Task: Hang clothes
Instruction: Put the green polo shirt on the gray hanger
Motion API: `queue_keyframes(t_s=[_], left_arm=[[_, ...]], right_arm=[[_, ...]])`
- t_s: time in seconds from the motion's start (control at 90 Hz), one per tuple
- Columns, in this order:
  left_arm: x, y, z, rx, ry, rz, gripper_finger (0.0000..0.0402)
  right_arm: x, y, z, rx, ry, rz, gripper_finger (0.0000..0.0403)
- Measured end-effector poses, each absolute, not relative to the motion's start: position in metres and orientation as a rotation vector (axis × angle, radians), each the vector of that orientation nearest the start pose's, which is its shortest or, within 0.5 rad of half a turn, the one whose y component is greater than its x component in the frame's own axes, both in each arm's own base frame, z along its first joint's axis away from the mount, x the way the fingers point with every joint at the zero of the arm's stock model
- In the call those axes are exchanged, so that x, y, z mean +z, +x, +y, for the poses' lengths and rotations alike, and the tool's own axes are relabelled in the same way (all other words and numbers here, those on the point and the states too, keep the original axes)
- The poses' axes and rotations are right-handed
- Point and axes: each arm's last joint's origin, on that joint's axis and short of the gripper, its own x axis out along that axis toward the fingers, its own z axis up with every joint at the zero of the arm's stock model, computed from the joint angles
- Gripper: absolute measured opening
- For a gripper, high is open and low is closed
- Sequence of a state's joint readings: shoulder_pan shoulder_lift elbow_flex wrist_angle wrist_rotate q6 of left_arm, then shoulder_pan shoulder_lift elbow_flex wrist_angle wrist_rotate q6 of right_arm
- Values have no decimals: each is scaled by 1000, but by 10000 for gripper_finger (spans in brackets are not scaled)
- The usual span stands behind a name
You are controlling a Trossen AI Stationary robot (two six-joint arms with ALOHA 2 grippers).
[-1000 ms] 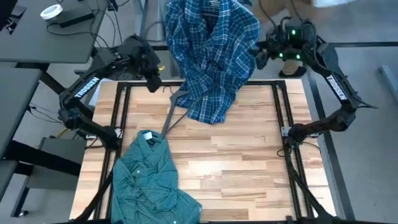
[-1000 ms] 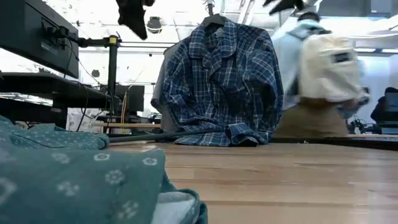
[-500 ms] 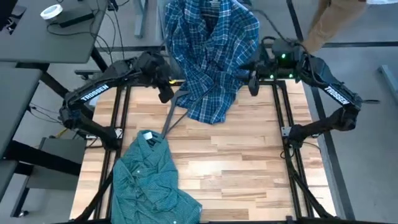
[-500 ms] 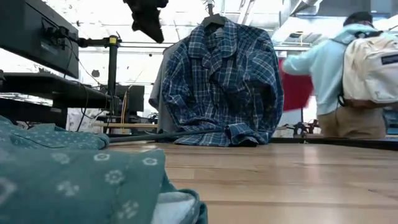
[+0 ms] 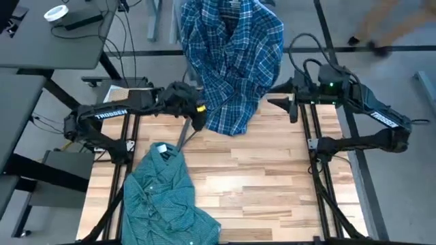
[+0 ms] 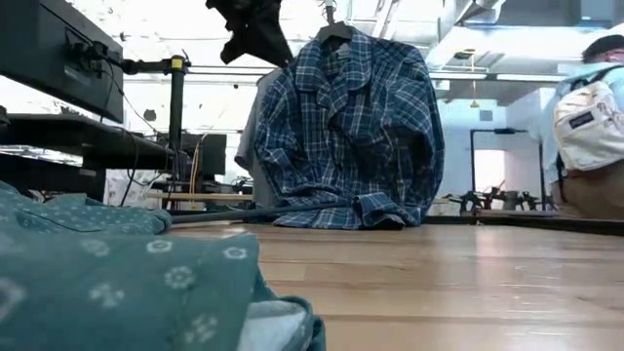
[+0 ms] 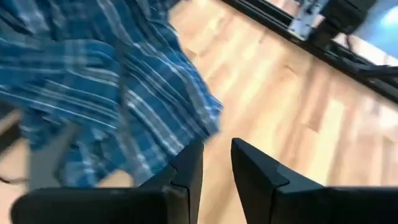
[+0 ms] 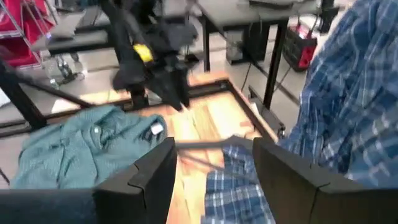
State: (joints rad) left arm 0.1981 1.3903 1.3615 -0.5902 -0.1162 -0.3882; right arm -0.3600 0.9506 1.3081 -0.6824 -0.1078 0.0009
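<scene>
The blue-white plaid shirt (image 5: 233, 61) hangs at the far edge of the wooden table (image 5: 259, 184), its hem trailing onto the boards; the low view shows it upright on a hanger whose hook is only partly seen, with a sliver of grey cloth (image 6: 250, 127) behind it, too hidden to identify. A thin grey strip (image 5: 189, 126) runs on the table out from under the plaid hem, and its nature is hard to tell.

The left gripper (image 5: 196, 120) hovers just beside the plaid shirt's lower left edge, over the table's far part. In the left wrist view its two dark fingers (image 7: 186, 168) stand narrowly apart with nothing between them, the blurred plaid cloth just ahead. In the low view only a dark shape at the top edge, cut off, shows this arm.

The right gripper (image 5: 281, 106) sits on the other side of the plaid shirt, near the shirt's right edge and apart from it. Its fingers (image 8: 149, 174) are spread wide and empty in the right wrist view.

The green white-flowered shirt (image 5: 163, 197) lies crumpled on the table's near left corner, well apart from the plaid shirt, partly cut off by the picture's lower edge.

Behind the table a person (image 6: 593, 127) with a pale backpack is cut off at the low view's edge.
</scene>
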Motion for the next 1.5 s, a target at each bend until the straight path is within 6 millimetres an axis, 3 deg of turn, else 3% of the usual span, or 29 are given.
queue_keyframes(t_s=[0.289,0.478,0.689,0.878,1.078,1.211,1.356,1.5], left_arm=[[366,288,4,381,-500,586,68],[363,277,-17,349,-466,705,68],[360,251,-47,330,-390,846,68],[351,219,-81,222,-377,901,68],[308,175,-103,228,-400,1043,68],[283,158,-111,239,-431,1078,68],[261,145,-117,242,-374,1113,68],[259,132,-130,169,-382,1132,68]], right_arm=[[403,171,-61,-246,115,474,196],[398,188,-64,-258,223,479,196],[390,214,-44,-145,244,507,196],[368,267,-12,-20,319,526,196],[334,330,23,62,446,487,196],[306,371,42,97,585,407,196],[262,419,66,183,686,249,196],[205,462,91,207,656,305,196]])
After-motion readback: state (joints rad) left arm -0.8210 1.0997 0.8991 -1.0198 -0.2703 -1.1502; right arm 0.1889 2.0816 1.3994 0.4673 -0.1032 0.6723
